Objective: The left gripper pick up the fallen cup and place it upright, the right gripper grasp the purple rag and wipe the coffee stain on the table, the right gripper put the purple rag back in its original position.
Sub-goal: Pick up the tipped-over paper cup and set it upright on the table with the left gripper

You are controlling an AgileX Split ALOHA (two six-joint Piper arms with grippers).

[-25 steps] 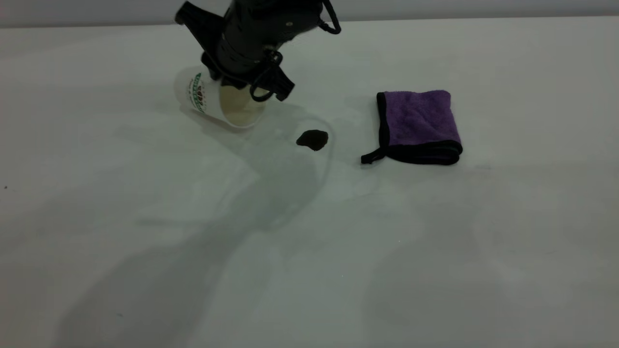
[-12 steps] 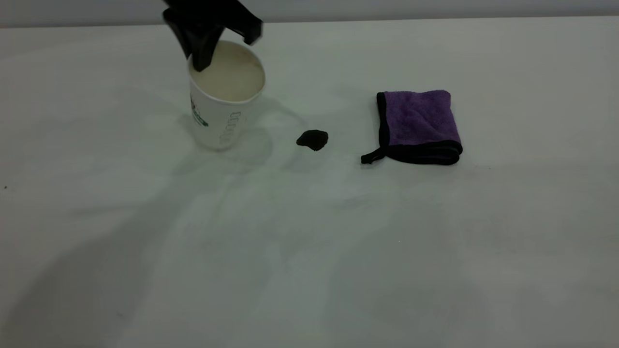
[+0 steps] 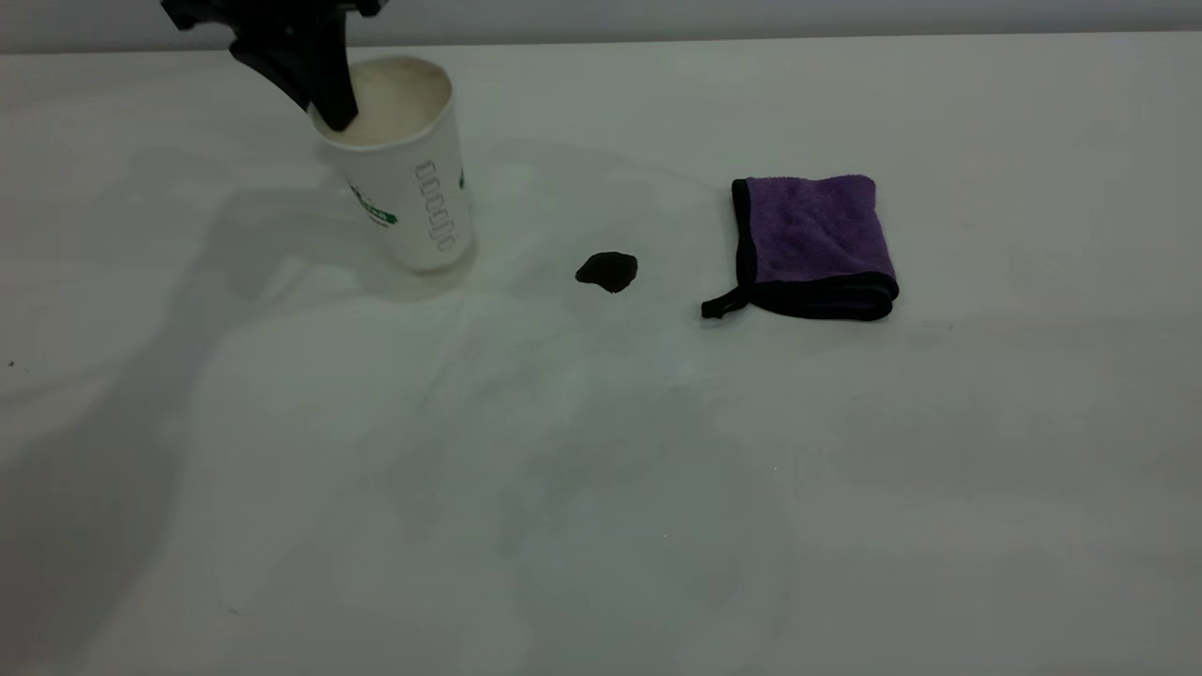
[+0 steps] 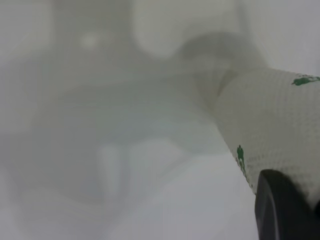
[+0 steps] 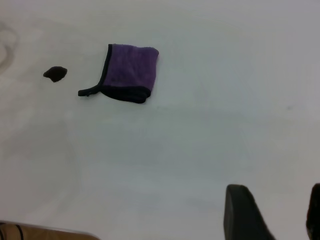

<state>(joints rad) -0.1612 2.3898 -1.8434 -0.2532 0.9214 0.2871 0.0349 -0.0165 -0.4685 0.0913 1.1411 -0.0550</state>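
The white cup (image 3: 404, 188) with its green band stands mouth up at the back left of the table (image 3: 601, 488), leaning slightly. My left gripper (image 3: 329, 99) reaches down from the top edge and is shut on the cup's rim; one finger (image 4: 280, 210) presses the cup's outer wall (image 4: 270, 125) in the left wrist view. The dark coffee stain (image 3: 607, 271) lies right of the cup. The folded purple rag (image 3: 812, 244) lies further right. My right gripper (image 5: 275, 215) is open and empty, high above the table, far from the rag (image 5: 130, 72) and the stain (image 5: 55, 74); it is out of the exterior view.
A tiny dark speck (image 3: 10, 363) sits near the table's left edge. The table's far edge (image 3: 751, 36) runs just behind the cup. A tan strip (image 5: 40, 232) shows at a corner of the right wrist view.
The cup went from lying tipped under the left gripper to standing mouth up. Since half a second ago the gripper has shifted it a little left and back.
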